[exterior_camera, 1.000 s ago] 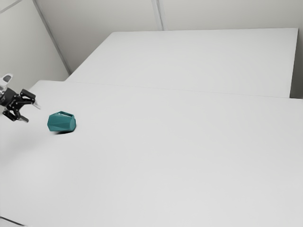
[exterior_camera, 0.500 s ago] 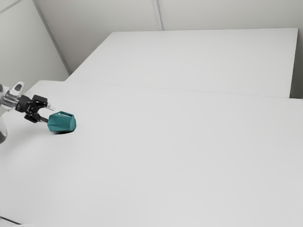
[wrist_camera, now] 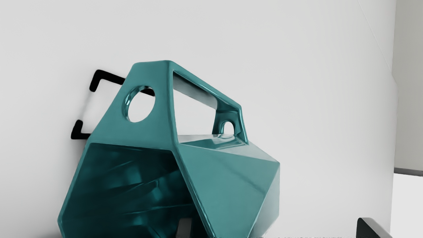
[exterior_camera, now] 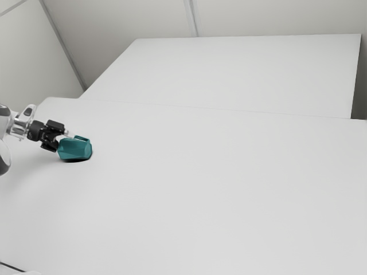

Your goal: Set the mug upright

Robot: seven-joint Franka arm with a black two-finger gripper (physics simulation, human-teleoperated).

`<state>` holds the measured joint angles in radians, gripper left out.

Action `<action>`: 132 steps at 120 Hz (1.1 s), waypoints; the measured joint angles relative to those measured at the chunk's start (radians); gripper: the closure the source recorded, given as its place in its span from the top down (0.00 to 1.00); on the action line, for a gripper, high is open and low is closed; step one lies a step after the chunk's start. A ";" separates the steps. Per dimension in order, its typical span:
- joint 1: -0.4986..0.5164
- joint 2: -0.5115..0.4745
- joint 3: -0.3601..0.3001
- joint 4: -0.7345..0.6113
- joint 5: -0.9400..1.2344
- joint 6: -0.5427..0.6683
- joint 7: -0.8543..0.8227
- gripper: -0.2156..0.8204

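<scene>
- Mug was seen tipped on its side at the exterior view's left, with its mouth turned to the gripper.
- The gripper was spread open; one finger was seen in front of the mouth, the other apart from the mug.
- White table was seen underneath.
- Gray wall was seen far back.

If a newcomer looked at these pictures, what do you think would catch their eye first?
Most likely the glossy teal faceted mug, the one strong colour, lying on its side on the broad white table toward the exterior view's left, its mouth facing the gripper. Next might come the black two-finger gripper close by the mug, open, with one finger at the mug's mouth and the other outside it.
</scene>
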<state>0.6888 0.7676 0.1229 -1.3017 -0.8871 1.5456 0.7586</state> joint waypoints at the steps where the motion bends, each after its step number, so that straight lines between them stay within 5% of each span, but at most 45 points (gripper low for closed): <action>1: 0.000 0.000 0.000 0.000 0.000 0.000 0.001 0.63; 20: -0.007 -0.002 -0.002 -0.002 0.003 0.002 0.020 0.29; 41: -0.014 -0.022 -0.040 0.007 0.019 0.006 0.028 0.12; 81: -0.049 -0.072 -0.082 -0.001 0.083 0.049 0.008 0.05; 132: -0.410 -0.521 -0.104 -0.423 0.579 0.364 -0.169 0.04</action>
<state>0.2792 0.2470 0.0193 -1.7251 -0.3083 1.9092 0.5893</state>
